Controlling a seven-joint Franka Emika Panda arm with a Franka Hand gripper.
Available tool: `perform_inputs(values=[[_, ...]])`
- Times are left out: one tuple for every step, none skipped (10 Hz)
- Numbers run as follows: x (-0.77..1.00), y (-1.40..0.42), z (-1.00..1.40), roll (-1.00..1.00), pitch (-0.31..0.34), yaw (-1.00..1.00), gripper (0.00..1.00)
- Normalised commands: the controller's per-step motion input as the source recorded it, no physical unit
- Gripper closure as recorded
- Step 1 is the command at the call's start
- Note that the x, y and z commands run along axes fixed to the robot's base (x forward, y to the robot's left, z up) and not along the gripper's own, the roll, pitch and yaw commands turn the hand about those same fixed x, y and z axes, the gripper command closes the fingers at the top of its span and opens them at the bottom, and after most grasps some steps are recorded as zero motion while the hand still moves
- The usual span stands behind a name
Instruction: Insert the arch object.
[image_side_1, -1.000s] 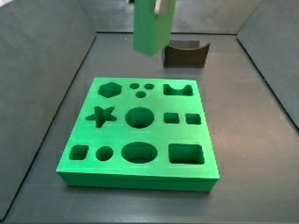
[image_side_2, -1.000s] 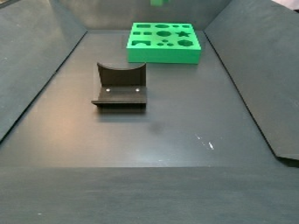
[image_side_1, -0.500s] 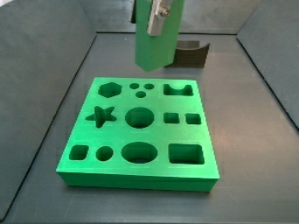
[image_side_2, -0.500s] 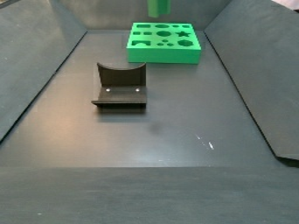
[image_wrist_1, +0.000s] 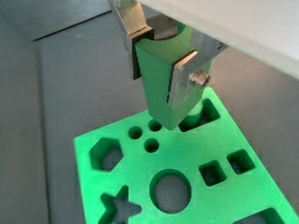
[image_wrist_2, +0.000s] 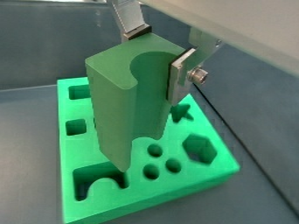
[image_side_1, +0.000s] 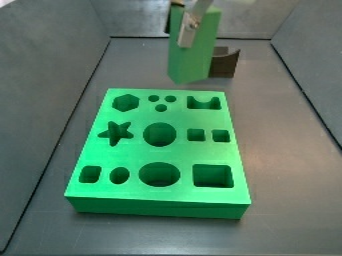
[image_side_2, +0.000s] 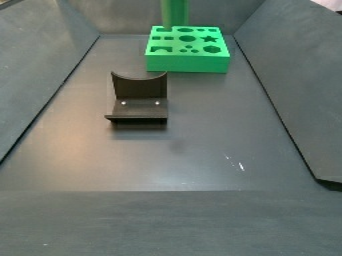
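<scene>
The main risk is a jam at the mouth of the hole: the arch object (image_wrist_2: 122, 105), a tall green bar with a half-round groove down one face, hangs clamped between the two silver fingers (image_wrist_1: 187, 74) of the end effector (image_wrist_1: 162, 57). Its lower end sits above the board (image_side_1: 140, 150), close to the arch-shaped hole (image_wrist_1: 205, 114) but apparently not yet squarely over it. If it goes down slightly off line or twisted, so that the groove does not meet the hump in the hole, the bar would probably catch on the rim. It could then tilt in the grip or shove the board across the worktop (image_side_2: 174, 150). The three small round holes (image_wrist_1: 152, 136) lie just beside the target, so a sideways error could also land the bar's end on them. The fingers grip only the upper part of a long bar, so any knock at its tip would lever it easily. By count there is one arch object, one end effector closed on it, and one green board with a single arch-shaped hole. There is also one dark fixture (image_side_2: 136, 98), standing well apart from the board in a side view. The board also shows a hexagon, a star, two small squares and several larger round and square openings.
</scene>
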Motion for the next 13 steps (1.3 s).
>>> perform_inputs(values=[[0.07,0.00,-0.27,-0.08,0.000,-0.99,1.00],[0.00,0.00,-0.28,-0.05,0.000,-1.00,1.00],[0.00,0.00,-0.28,-0.05,0.000,-1.00,1.00],[0.00,0.00,-0.28,-0.05,0.000,-1.00,1.00],[0.00,0.00,-0.28,-0.05,0.000,-1.00,1.00],[0.16,0.00,-0.09,-0.13,-0.001,-0.89,1.00],[0.00,0.01,0.00,0.00,0.000,-0.23,1.00],[-0.04,0.07,-0.01,0.01,0.000,0.00,1.00],[0.37,0.22,-0.28,0.09,0.051,0.00,1.00],[0.61,0.17,-0.39,0.07,0.066,0.00,1.00],[0.79,0.06,-0.43,0.05,0.090,0.00,1.00],[0.71,0.00,-0.37,0.01,0.067,-0.13,1.00],[0.36,0.00,-0.33,0.00,0.019,-0.15,1.00]])
